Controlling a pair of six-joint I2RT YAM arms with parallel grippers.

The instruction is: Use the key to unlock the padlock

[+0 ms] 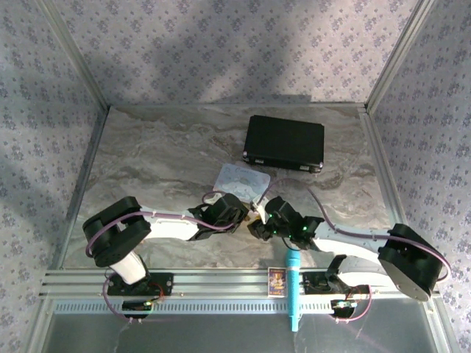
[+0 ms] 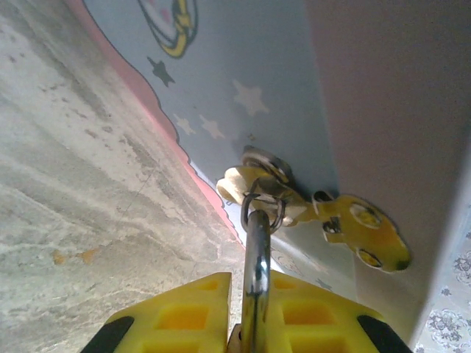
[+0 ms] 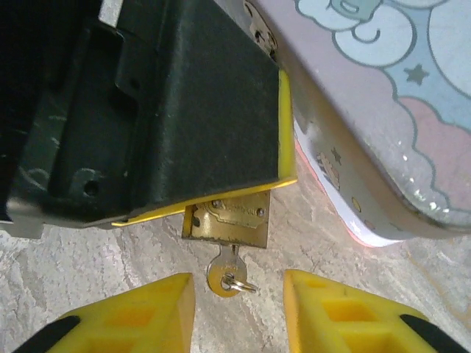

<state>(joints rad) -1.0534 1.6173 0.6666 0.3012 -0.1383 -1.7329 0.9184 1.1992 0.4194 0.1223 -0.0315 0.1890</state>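
Observation:
The brass padlock (image 3: 227,219) hangs from the latch (image 2: 265,168) of the pastel cartoon tin (image 1: 239,176). My left gripper (image 2: 254,283) is shut on the padlock. Its chrome shackle (image 2: 256,243) runs forward between the yellow fingers to the latch ring. In the right wrist view, the left arm's black, yellow-edged finger (image 3: 184,110) covers the padlock's top. The silver key (image 3: 225,273), with a small ring, sticks out of the padlock's underside. My right gripper (image 3: 239,281) is open, one yellow finger on each side of the key, touching neither side.
A black case (image 1: 284,143) lies behind the tin. A large light-blue tube (image 1: 293,288) and a small card (image 1: 277,281) rest on the rail at the near edge. The two grippers (image 1: 252,218) meet close together on the marbled tabletop (image 1: 154,158), with walls all around.

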